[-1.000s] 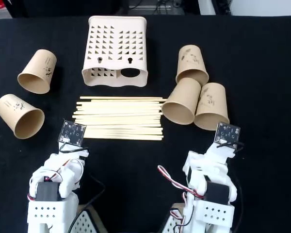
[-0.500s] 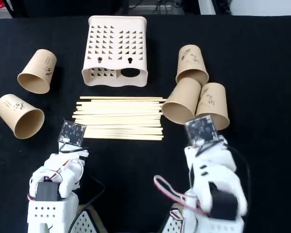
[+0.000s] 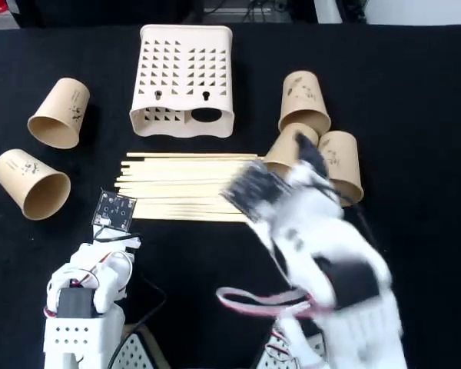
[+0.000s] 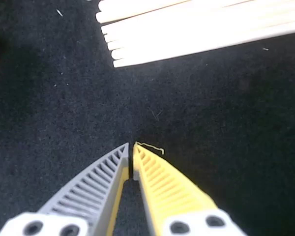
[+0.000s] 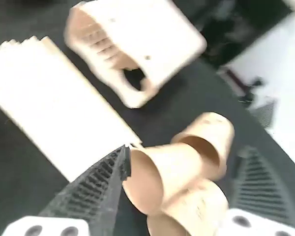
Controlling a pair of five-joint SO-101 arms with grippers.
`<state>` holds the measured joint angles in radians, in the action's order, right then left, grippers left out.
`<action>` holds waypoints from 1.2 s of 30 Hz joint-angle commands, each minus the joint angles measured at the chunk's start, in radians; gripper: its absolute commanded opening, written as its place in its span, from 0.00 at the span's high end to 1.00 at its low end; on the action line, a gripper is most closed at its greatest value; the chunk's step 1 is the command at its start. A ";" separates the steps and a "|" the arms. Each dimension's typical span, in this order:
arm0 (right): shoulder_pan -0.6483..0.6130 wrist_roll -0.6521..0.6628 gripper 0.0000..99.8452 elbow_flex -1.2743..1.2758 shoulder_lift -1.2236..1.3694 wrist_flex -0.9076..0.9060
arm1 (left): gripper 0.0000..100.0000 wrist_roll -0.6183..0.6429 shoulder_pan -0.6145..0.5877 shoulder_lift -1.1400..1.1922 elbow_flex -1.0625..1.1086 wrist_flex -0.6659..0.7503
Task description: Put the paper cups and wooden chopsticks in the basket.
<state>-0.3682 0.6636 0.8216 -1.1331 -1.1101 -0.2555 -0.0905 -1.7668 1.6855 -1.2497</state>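
Observation:
The white perforated basket (image 3: 186, 77) lies at the table's far middle, its opening facing the arms. Wooden chopsticks (image 3: 177, 184) lie in a flat row just in front of it. Two paper cups (image 3: 60, 113) (image 3: 32, 184) lie on their sides at the left; three more (image 3: 303, 100) (image 3: 339, 161) (image 3: 286, 154) are clustered at the right. My right gripper (image 5: 187, 152) is open above that cluster, with nothing held. My left gripper (image 4: 130, 146) is shut and empty, just short of the near ends of the chopsticks (image 4: 201, 29).
A black cloth (image 3: 415, 92) covers the whole table. My right arm (image 3: 315, 238) stretches over the right ends of the chopsticks. My left arm (image 3: 92, 277) stays folded at the front left. Bare cloth lies at the far right and between the arms.
My right arm has swung up from its folded pose and forward-left, now over the right cup cluster and chopstick ends. The left arm and all objects have stayed put.

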 commanded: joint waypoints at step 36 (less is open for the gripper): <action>0.089 0.071 0.67 -0.209 1.434 1.448 | 0.97 -0.003 0.002 -0.011 0.016 -0.003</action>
<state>-0.3053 0.7219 0.6989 0.2723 0.3153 -0.2555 -0.0905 -1.7668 1.6855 -1.2497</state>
